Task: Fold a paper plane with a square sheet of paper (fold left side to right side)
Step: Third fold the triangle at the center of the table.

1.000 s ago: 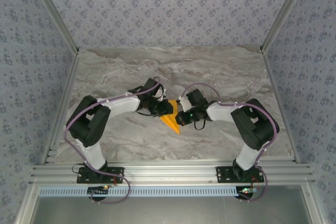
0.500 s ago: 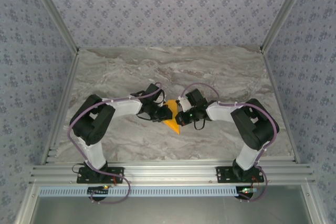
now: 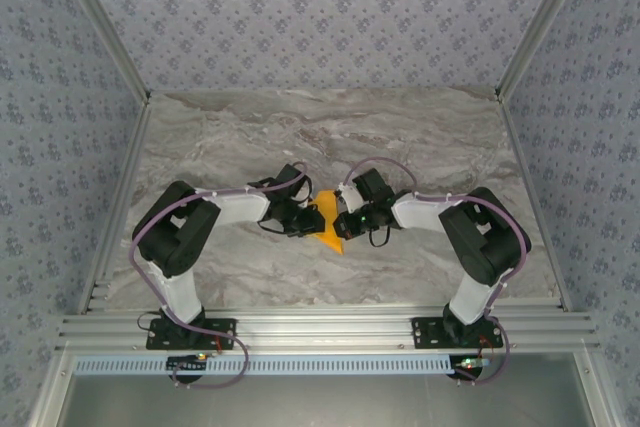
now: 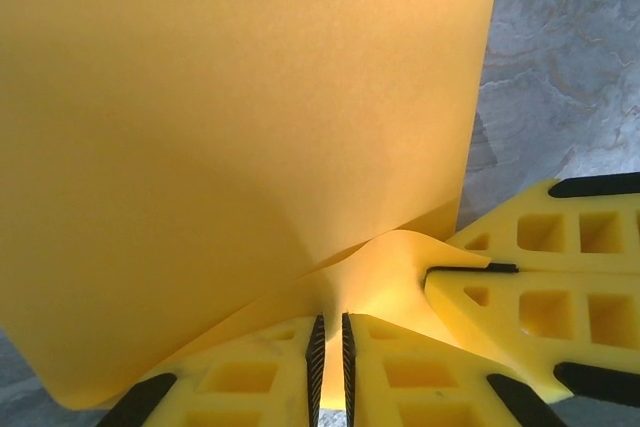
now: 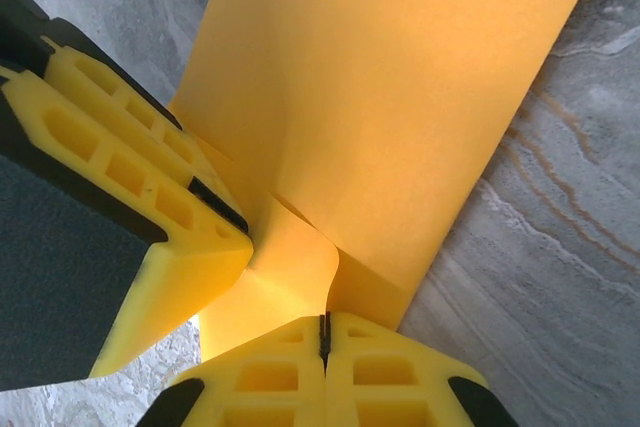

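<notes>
Orange paper fills the space above and ahead of the left end effector (image 4: 331, 337). This is the square sheet of paper (image 4: 240, 127), and the yellow jaws are slightly open at its lower edge with a small gap between them. Just right of those jaws the paper humps up into a soft bulge. On the far side of the bulge sits the right end effector (image 5: 323, 332), clamped tight on the same sheet, which fans up and away from its tips over the grey marbled tabletop (image 5: 560, 247). From above, the two sit nose to nose with the sheet between them, resting on the tabletop with its near edge bent up. The danger, as I judge it, lies in the short span between the two. Pulling the two apart may tear the thin paper where the right one pinches it. Pushing them closer could set the hump as a stray wrinkle and skew the left-to-right fold. A loosened jaw would let the sheet shift and its edges lose alignment.
</notes>
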